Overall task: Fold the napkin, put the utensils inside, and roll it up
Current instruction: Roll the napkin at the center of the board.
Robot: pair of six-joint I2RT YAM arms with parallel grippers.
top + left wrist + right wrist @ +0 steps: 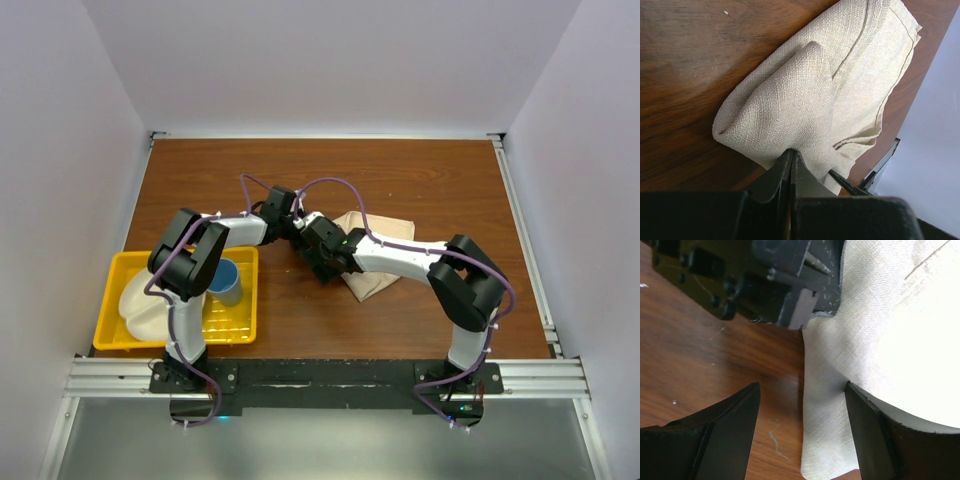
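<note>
Beige and plainly woven, the napkin (382, 272) lies folded on the brown tabletop (420, 175), a little right of the middle and about midway between its near and far edges. Its hemmed layers are stacked unevenly, and one layer bulges up in a soft ridge.

The left fingers (790, 159) are closed tight together at the napkin's left edge. The ridge runs straight to their tips, so they appear to pinch the cloth there.

The right fingers (752, 397) stand wide apart and hold nothing. They straddle that same edge just beside the left ones, one over bare wood and the other over the cloth. Whether their tips touch the surface cannot be told.

From above, both arms reach inward and their wrists meet over the napkin's left side, hiding that part of it.

Well apart, at the near left of the tabletop, sits a yellow tray (122, 262) holding a blue cup (229, 284) and a pale plate (136, 306), partly covered by the left arm.

No knife can be made out in any view.
</note>
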